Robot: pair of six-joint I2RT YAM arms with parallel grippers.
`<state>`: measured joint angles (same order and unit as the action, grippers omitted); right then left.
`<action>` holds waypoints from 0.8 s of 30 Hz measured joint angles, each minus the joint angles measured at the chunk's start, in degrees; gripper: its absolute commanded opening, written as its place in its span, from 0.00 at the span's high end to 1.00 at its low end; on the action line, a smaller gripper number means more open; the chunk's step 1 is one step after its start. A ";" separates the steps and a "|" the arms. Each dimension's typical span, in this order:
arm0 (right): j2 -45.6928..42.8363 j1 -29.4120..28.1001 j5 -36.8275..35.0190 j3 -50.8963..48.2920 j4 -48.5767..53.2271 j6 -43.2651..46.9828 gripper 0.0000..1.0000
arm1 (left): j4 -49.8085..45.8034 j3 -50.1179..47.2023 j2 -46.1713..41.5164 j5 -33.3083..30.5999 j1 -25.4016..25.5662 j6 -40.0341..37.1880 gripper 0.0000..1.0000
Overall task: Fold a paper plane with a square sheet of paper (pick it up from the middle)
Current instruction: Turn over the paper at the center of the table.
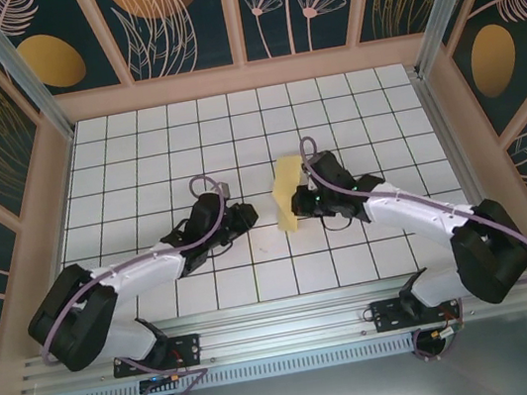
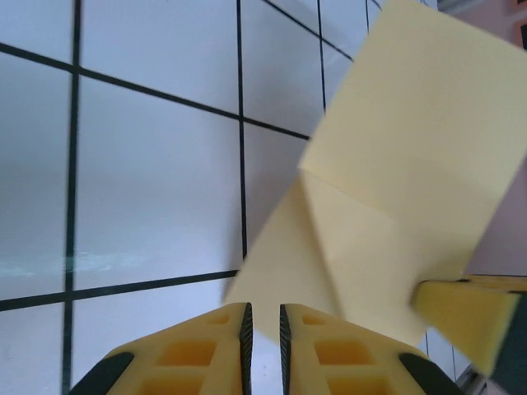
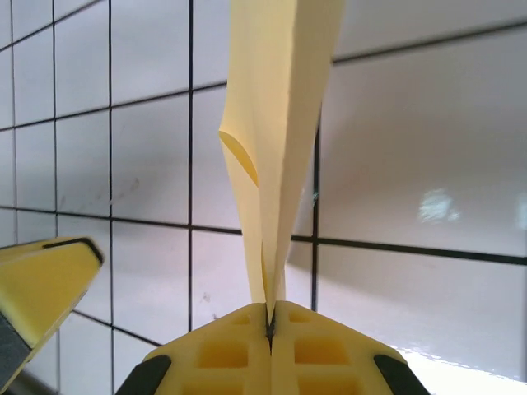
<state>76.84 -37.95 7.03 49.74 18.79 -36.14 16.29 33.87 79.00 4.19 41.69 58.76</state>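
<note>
The pale-yellow sheet of paper (image 1: 289, 198) is folded into a narrow creased shape and held off the table, edge-on in the right wrist view (image 3: 280, 123). My right gripper (image 3: 271, 306) is shut on its lower edge, and sits right of the paper in the top view (image 1: 310, 200). My left gripper (image 2: 263, 309) hovers just left of the paper (image 2: 395, 164), with its jaws a narrow gap apart and nothing between them. In the top view the left gripper (image 1: 247, 218) is about half a tile from the paper. The right fingertips pinch the paper partway along its edge.
The white gridded table (image 1: 138, 167) spreads around both arms. Patterned dark walls (image 1: 166, 22) and a metal frame enclose it. One left finger (image 3: 41, 284) shows at the lower left of the right wrist view.
</note>
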 measured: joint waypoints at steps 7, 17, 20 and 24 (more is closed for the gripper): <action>4.37 -6.27 -23.78 16.41 27.39 2.56 0.98 | -6.97 -3.58 -13.33 -12.94 0.00 1.70 0.80; 29.33 -16.26 -33.94 26.75 41.48 1.99 0.93 | -17.38 -7.41 -29.00 -26.43 0.00 6.19 0.81; 35.85 -18.43 -31.74 30.88 40.59 2.23 0.89 | -20.15 -8.48 -34.27 -29.62 0.00 7.61 0.81; 41.44 -20.04 -26.64 34.49 37.11 2.78 0.79 | -23.63 -9.03 -38.53 -32.13 0.00 8.63 0.80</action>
<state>118.28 -58.00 -19.62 84.23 55.90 -33.36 -7.33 24.84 40.47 -27.94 41.69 67.40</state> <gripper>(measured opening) 0.166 0.197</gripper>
